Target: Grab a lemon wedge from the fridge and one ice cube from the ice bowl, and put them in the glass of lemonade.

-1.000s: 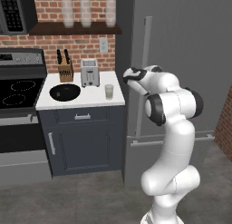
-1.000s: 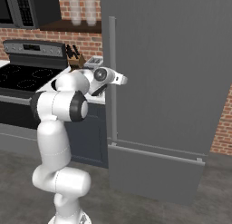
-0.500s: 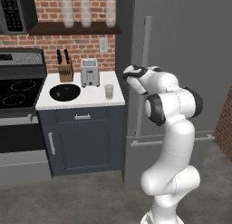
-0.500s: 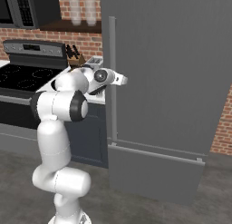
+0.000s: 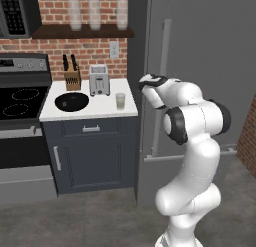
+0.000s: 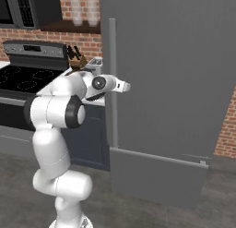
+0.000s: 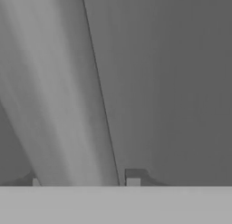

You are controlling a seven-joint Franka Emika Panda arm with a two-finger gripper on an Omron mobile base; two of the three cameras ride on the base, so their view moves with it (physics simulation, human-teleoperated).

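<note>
My tool [image 7: 84,182] pinches the handle [image 7: 59,105] of the slightly open fridge [image 6: 175,75]; lemon and ice remain unfetched.

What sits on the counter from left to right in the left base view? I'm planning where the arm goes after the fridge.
Knife block → ice bowl → toaster → glass of lemonade, then the fridge handle.

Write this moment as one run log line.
phase: open fridge | gripper: closed around handle | door: slightly open | glass of lemonade: on counter
</note>
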